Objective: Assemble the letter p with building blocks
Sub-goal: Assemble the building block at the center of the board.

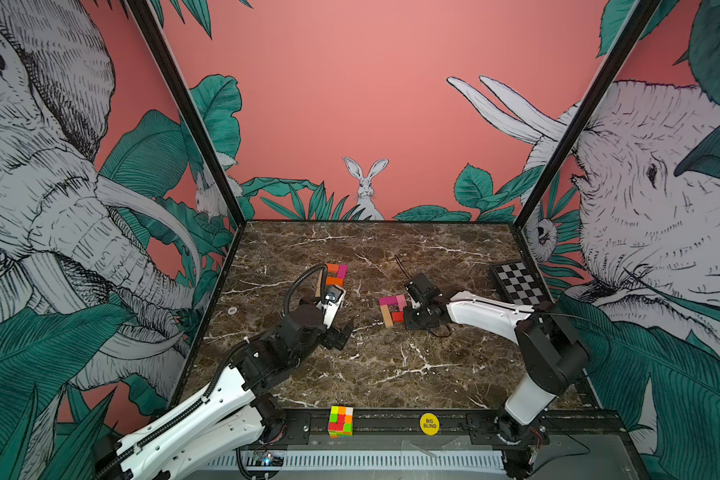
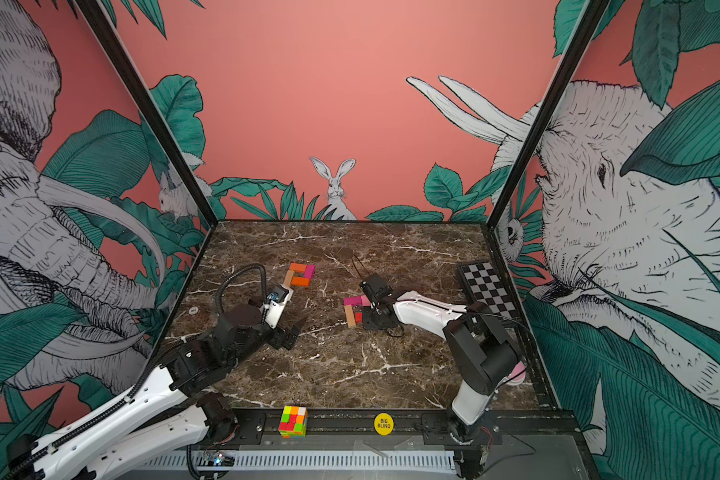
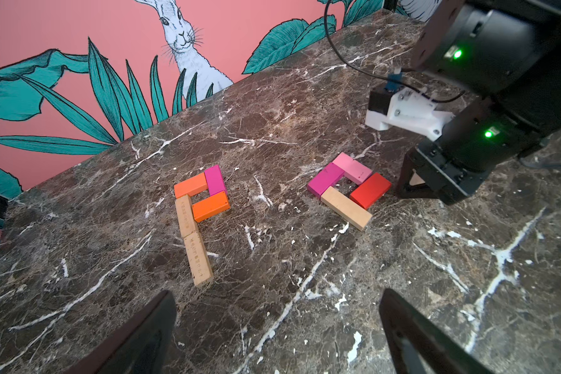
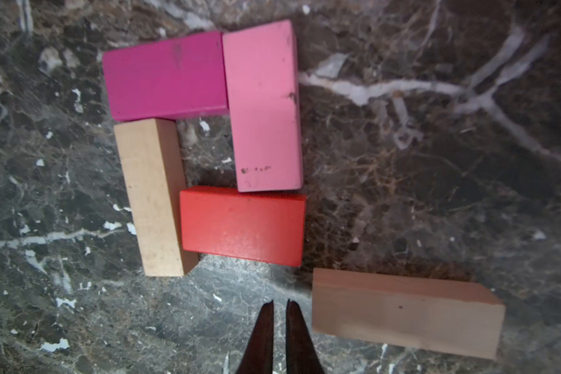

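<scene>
Your right gripper (image 4: 280, 306) is pinched together, empty, just short of the red block (image 4: 243, 225); a loose tan block (image 4: 405, 312) lies just beside it. Your left gripper (image 3: 276, 293) gapes wide, apart from the red block, as does the orange-and-tan P (image 3: 201, 207).

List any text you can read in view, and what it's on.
"BIG BLIND": yellow round disc on the black front rail.
Too small to read: white round sticker on the marble table.
Too blurred to read: stamped lettering on two plain tan wooden bricks.
</scene>
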`<action>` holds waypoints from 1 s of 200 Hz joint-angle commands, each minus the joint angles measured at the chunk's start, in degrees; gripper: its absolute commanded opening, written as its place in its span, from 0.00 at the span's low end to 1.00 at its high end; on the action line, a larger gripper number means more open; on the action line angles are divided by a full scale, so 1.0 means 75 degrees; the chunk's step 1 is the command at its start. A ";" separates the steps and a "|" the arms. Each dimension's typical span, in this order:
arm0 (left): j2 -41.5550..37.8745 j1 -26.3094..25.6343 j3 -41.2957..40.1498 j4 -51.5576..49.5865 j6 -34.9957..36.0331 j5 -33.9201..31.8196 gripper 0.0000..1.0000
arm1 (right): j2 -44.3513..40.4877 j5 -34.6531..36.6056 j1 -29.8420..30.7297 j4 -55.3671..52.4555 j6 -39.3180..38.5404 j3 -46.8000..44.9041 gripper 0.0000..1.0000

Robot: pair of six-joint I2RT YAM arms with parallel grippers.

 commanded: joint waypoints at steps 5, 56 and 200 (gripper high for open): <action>-0.0018 0.0059 0.0155 0.0112 -0.0089 0.0042 0.99 | 0.0164 0.0142 0.0031 0.0024 0.0053 0.0067 0.11; -0.0025 0.0060 0.0152 0.0096 -0.0083 0.0001 1.00 | 0.0448 0.0341 0.0019 -0.0117 -0.0078 0.0313 0.11; -0.0034 0.0063 0.0160 0.0086 -0.0082 -0.0011 1.00 | 0.0682 0.0416 -0.0041 -0.0174 -0.0208 0.0536 0.11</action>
